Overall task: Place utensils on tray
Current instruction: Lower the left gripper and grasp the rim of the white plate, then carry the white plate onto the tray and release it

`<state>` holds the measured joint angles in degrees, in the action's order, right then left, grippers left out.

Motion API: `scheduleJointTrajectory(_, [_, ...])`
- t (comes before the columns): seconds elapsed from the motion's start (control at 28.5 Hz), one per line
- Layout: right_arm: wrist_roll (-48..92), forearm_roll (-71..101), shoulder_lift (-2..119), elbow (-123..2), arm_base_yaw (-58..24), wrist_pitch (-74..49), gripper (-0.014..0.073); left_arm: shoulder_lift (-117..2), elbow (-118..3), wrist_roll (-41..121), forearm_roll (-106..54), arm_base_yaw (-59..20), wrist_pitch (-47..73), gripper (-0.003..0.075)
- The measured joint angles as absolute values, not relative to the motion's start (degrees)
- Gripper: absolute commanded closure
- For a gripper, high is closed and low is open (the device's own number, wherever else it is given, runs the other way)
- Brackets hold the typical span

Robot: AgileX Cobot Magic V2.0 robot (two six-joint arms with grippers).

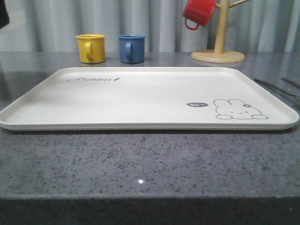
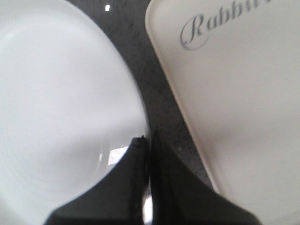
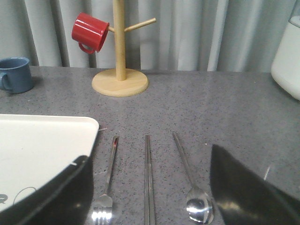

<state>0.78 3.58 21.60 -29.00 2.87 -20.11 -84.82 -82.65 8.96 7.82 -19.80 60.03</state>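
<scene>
The cream tray with a grey bunny drawing lies across the middle of the grey counter, with nothing on it. Its corner also shows in the right wrist view, its script-printed end in the left wrist view. Right of the tray lie three steel utensils side by side: a fork, a pair of chopsticks and a spoon. In the front view they are thin strips at the right edge. My right gripper hangs open above them, its fingers straddling all three. My left gripper is shut, with its tips at the rim of the round white plate.
A yellow mug and a blue mug stand behind the tray. A red mug hangs on a wooden mug tree at the back right. A white container stands to the far right of the utensils.
</scene>
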Motion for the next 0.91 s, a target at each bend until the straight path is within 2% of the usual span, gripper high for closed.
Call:
scheduleJointTrajectory(0.25, [0.78, 3.58, 21.6, -29.0, 2.87, -20.11, 0.0045, -85.23, -83.88, 8.96, 8.17, -32.21, 58.13, 0.0739])
scheduleJointTrajectory(0.49, [0.78, 3.58, 21.6, -29.0, 2.87, -20.11, 0.0045, -91.18, -83.98, 8.96, 7.82, -44.47, 54.61, 0.0739])
scheduleJointTrajectory(0.91, [0.78, 3.58, 21.6, -29.0, 2.87, -20.11, 0.0045, -98.06, -84.09, 8.96, 4.82, -46.01, 56.09, 0.0732])
